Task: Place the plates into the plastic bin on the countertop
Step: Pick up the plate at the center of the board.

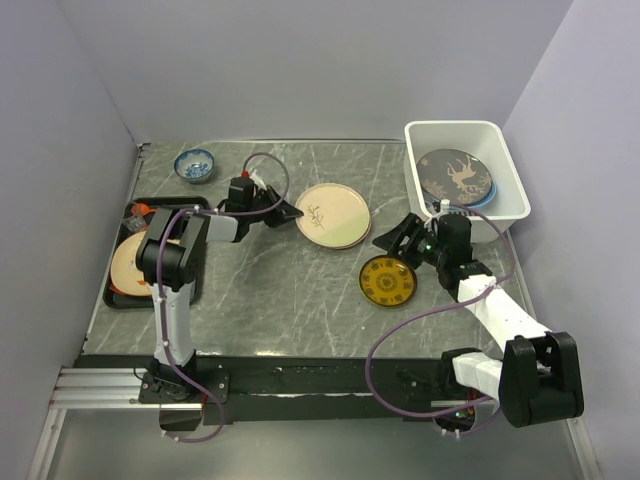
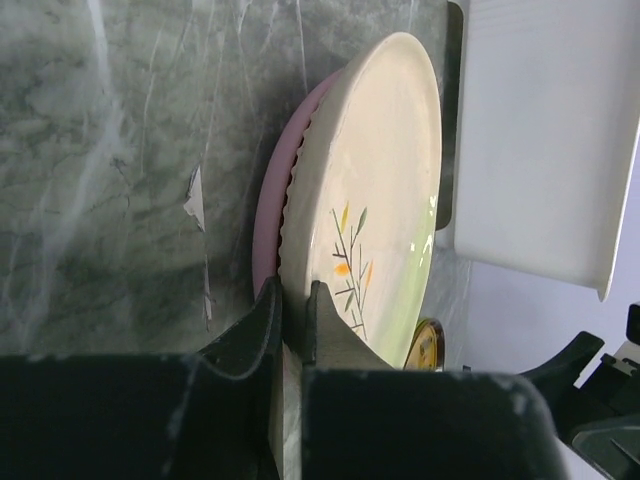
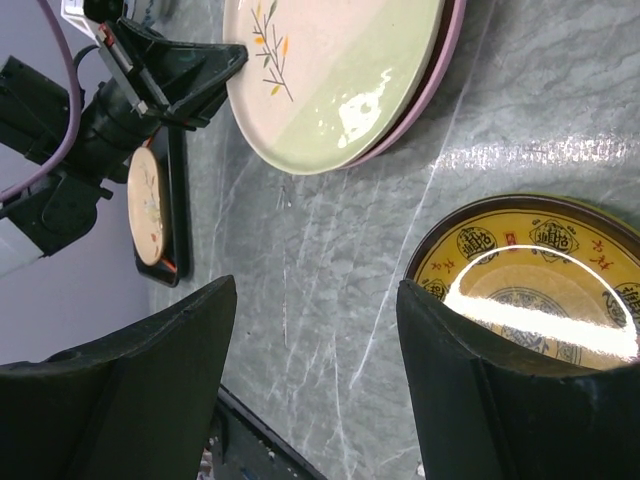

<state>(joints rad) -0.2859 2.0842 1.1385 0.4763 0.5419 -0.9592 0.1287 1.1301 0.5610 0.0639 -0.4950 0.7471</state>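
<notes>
A cream plate with a leaf sprig [image 1: 333, 213] lies on a pink plate [image 2: 272, 190] in the middle of the dark marble countertop [image 1: 270, 290]. My left gripper [image 1: 292, 211] is shut on the cream plate's left rim [image 2: 380, 200], one finger above and one below it. A small yellow-patterned plate [image 1: 388, 281] lies on the counter. My right gripper [image 1: 393, 237] is open and empty well above the counter [image 3: 315, 290], with the yellow plate [image 3: 530, 290] beside its right finger. The white plastic bin [image 1: 455, 127] at the back right holds a dark plate with a deer pattern [image 1: 455, 175] on a blue plate [image 1: 487, 196].
A flat black tray [image 1: 118, 300] at the left edge holds a cream and orange plate [image 1: 135, 265] and more. A small blue-and-white bowl [image 1: 194, 164] stands at the back left. Walls close in the left, back and right sides.
</notes>
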